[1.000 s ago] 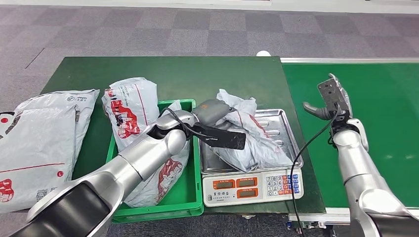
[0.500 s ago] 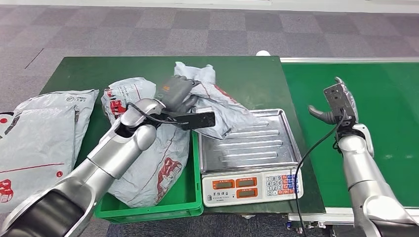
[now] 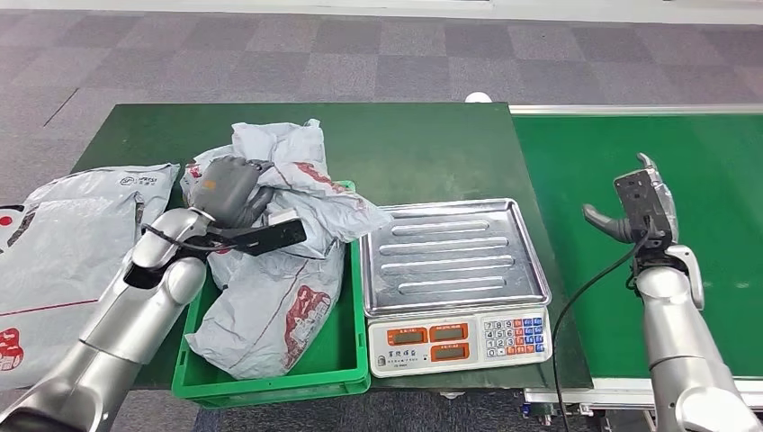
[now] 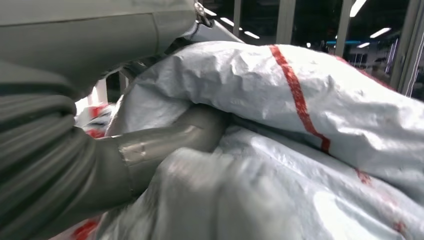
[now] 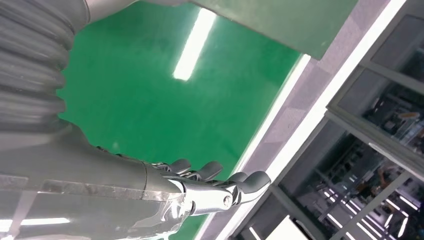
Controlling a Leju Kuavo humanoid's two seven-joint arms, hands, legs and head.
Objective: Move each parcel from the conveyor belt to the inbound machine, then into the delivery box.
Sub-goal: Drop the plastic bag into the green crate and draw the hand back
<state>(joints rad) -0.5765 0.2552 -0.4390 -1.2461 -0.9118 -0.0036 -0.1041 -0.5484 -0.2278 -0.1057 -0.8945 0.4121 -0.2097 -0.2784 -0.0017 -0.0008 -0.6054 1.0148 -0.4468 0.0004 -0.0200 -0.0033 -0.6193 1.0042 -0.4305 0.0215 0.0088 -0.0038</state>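
Left hand point(image 3: 229, 191) fingers buried in the grey parcel point(image 3: 297, 180); leftmost parcel point(image 3: 63, 261) cut by the picture's edge.

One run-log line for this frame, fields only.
left hand: holds grey parcel over green bin | right hand: open above conveyor belt | scale tray: bare

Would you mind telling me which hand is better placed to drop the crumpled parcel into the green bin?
The left hand: it grips the crumpled parcel directly above the green bin. The right hand hovers open over the conveyor belt.
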